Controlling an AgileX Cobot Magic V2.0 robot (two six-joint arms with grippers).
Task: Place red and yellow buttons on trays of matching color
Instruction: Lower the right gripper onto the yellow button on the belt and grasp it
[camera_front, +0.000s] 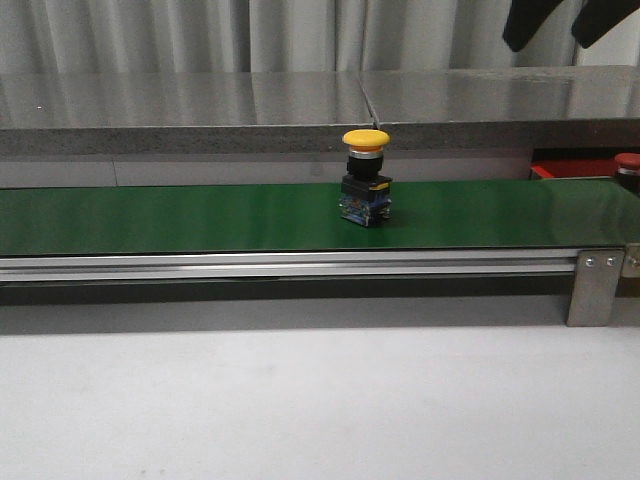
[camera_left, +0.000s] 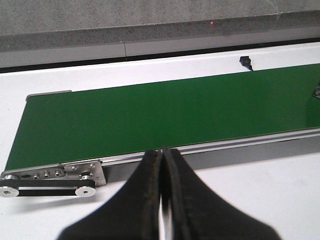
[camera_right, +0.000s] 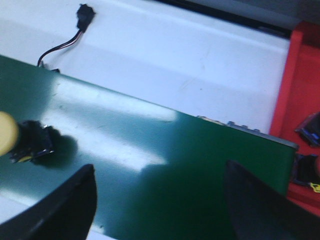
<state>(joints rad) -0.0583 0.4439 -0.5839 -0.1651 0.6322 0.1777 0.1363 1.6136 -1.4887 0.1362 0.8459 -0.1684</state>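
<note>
A button with a yellow domed cap (camera_front: 365, 139) and a dark body stands upright on the green belt (camera_front: 200, 215) near its middle; the right wrist view catches it at the frame's edge (camera_right: 7, 135). At the far right a red tray (camera_front: 572, 168) lies behind the belt, with a red button (camera_front: 628, 165) on it. The same tray (camera_right: 299, 90) holds dark button bodies (camera_right: 306, 167) in the right wrist view. My right gripper (camera_right: 159, 175) is open above the belt, nothing between its fingers; its dark fingers (camera_front: 525, 22) show at the top right. My left gripper (camera_left: 162, 155) is shut and empty, near the belt's left end.
A grey stone ledge (camera_front: 300, 105) runs behind the belt. The belt's metal rail and end bracket (camera_front: 595, 285) face me. A roller and screws (camera_left: 55, 180) mark the left end. A small black connector on a wire (camera_right: 84, 15) lies on the white table beyond the belt.
</note>
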